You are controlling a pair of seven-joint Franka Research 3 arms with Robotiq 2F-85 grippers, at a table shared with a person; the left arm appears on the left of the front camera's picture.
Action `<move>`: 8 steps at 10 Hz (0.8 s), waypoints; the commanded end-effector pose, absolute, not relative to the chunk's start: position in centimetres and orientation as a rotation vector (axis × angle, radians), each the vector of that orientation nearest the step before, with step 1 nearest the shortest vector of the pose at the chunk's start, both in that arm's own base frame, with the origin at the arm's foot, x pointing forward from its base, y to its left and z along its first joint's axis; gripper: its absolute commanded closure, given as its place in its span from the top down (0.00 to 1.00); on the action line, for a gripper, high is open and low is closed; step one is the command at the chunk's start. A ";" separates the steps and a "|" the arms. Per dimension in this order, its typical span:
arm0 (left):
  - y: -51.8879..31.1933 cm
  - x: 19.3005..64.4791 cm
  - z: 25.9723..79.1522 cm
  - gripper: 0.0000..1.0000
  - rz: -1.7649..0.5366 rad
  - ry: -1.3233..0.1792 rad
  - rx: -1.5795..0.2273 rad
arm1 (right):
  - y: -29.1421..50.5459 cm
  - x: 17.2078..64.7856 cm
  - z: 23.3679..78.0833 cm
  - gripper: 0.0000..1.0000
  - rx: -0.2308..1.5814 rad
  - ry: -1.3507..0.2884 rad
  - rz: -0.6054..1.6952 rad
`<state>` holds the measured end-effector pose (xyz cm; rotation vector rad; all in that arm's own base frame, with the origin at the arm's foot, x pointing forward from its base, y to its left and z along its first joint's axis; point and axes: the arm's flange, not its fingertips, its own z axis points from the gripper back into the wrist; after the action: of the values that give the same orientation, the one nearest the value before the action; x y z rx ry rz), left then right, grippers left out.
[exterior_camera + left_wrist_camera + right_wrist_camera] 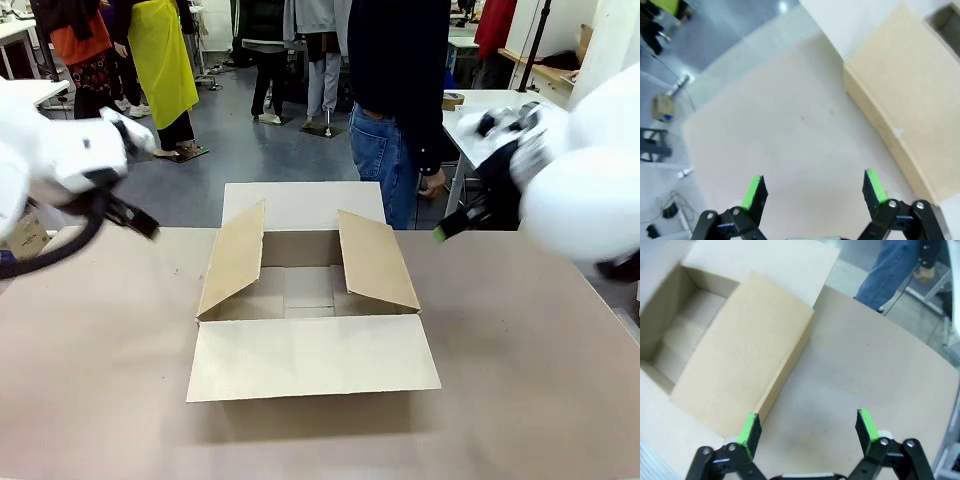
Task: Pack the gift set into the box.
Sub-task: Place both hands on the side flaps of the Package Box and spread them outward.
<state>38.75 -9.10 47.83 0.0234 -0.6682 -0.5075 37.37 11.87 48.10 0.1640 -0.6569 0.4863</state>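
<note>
Brown table (pixel 90 400), busy workshop behind. Box (pixel 310 355) sits mid-table, top open. Left gripper (pixel 815 182) hovers left of box, fingers spread, nothing held. Right gripper (pixel 807 422) hovers right of box, likewise spread and empty.

Risks:
- Side flaps (pixel 375 262) lean in over box opening; gift set lowered flat could catch an edge and tip.
- Box looks loose; a nudge would likely slide it.
- Person (pixel 395 100) stands just behind box, so reach conflict is possible.

Hard to tell: box floor under side flaps is hidden. Person's hand (pixel 432 183) looks empty.
</note>
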 end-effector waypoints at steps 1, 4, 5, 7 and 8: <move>-4.9 30.7 51.4 1.00 -0.543 -0.756 -0.171 | 6.7 34.9 53.8 1.00 0.332 -0.621 0.359; 2.1 30.1 52.0 1.00 -0.488 -0.487 -0.598 | -4.0 34.8 55.9 1.00 0.660 -0.507 0.021; 6.4 31.4 50.3 1.00 -0.445 -0.402 -0.770 | -8.2 35.4 54.5 1.00 0.815 -0.451 -0.014; 14.0 33.9 45.8 1.00 -0.269 -0.370 -1.093 | -14.7 37.1 49.4 1.00 1.077 -0.349 -0.119; 17.3 34.8 43.2 1.00 -0.157 -0.414 -1.248 | -17.0 37.8 46.1 1.00 1.158 -0.319 -0.197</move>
<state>30.38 15.26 44.20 -1.1339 -0.4268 -0.2718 34.57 -15.60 48.32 1.0752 -0.3754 -0.1488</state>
